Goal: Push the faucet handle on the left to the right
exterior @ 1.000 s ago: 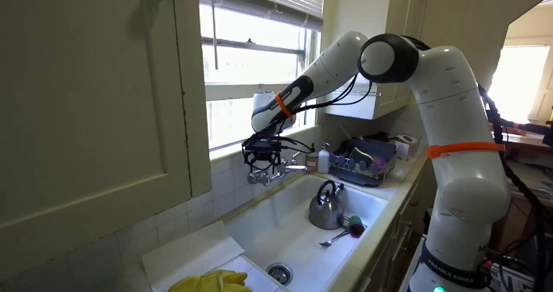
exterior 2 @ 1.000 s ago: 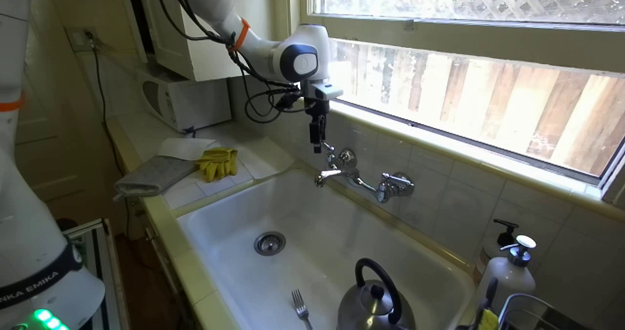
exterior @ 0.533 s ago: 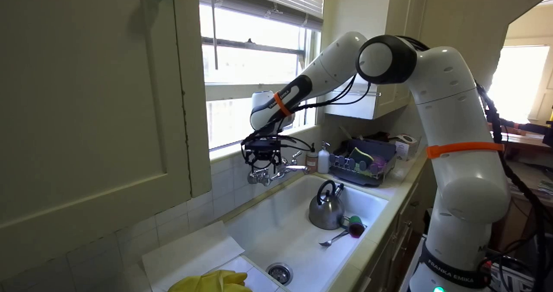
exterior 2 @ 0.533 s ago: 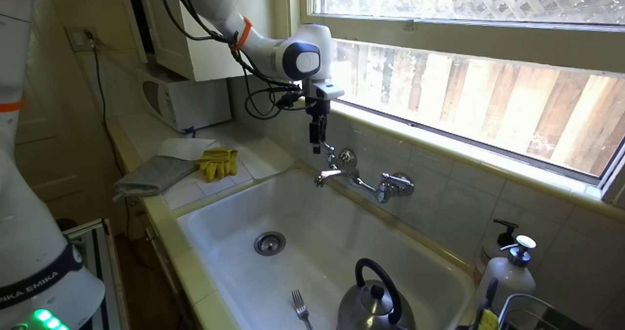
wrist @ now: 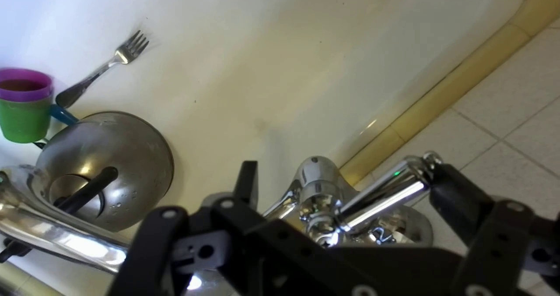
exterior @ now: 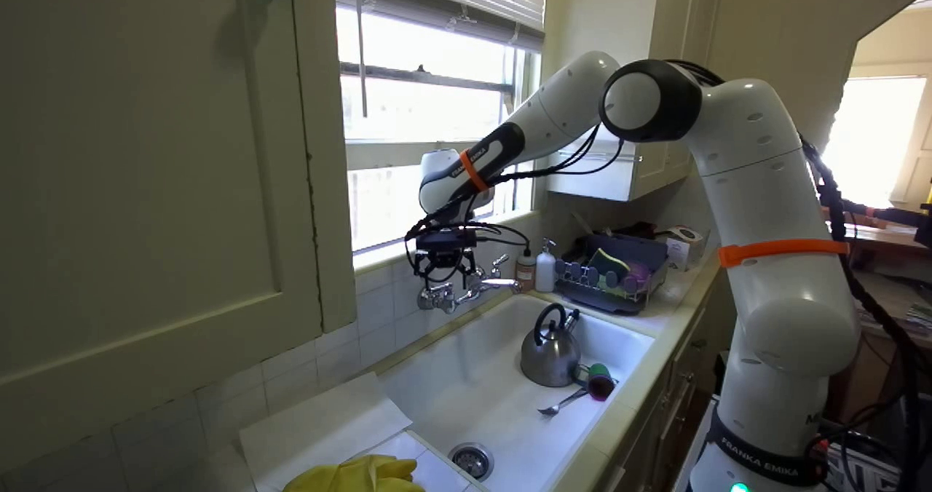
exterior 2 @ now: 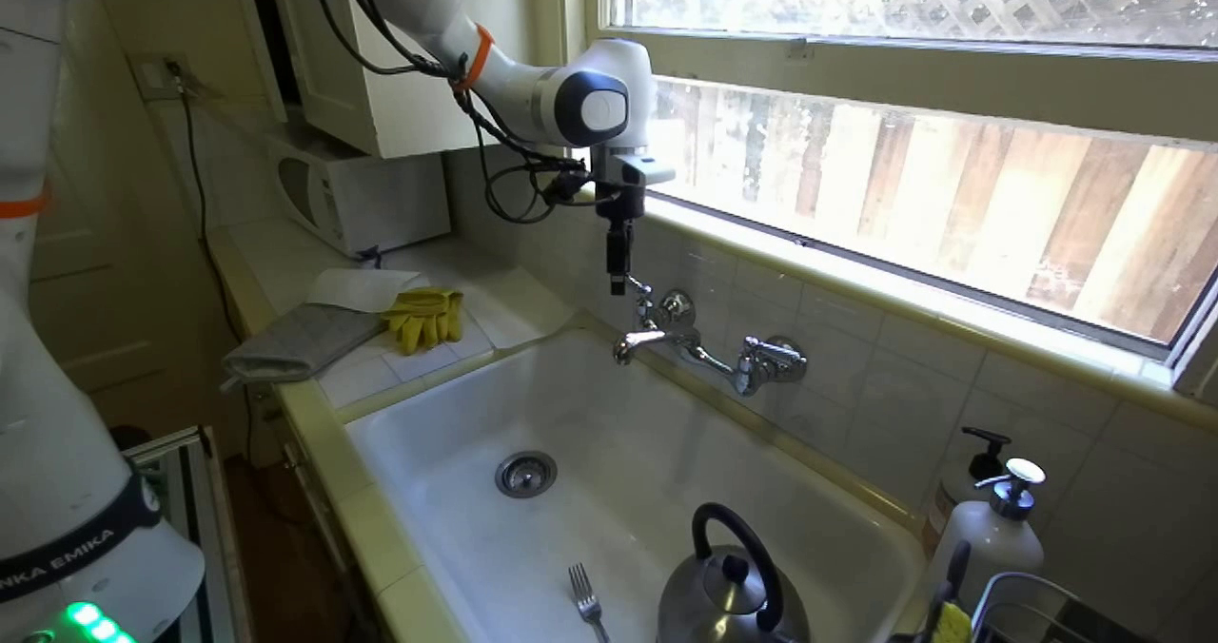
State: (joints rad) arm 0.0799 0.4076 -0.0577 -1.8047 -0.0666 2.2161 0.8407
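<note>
- Far left in an exterior view: a grey cloth (exterior 2: 300, 343) and yellow gloves (exterior 2: 423, 320) laid on the counter (exterior 2: 347, 477), well apart from the faucet; no hindrance expected.
- Next, in the sink (exterior 2: 609, 529): a drain (exterior 2: 525, 475) and a fork (exterior 2: 587, 597), both low on its floor; judged out of the way.
- Claw (exterior 2: 618, 283) held pointing down, at the tip of the left faucet handle (wrist: 380, 195). In the wrist view the fingers (wrist: 459, 199) are seen spread, nothing pinched, the handle showing in the gap.
- One finger is placed at the handle's outer end, on the side away from the spout (exterior 2: 645, 339); presumably so chosen that the handle can be pushed right by a sideways sweep. Contact cannot be told. Handle leans up and left; push judged not yet made.
- Just right and lower: the spout, jutting over the sink; likeliest to be bumped if the sweep is run low. Tiled wall (exterior 2: 856, 367) close behind, so little drift can be allowed.
- Kettle (exterior 2: 728, 595), with cups (exterior: 600, 384) just beside it, and the other handle (exterior 2: 752, 367) farther right; not to be disturbed.
- Far right: a soap bottle (exterior 2: 994, 534), too far off to matter.
</note>
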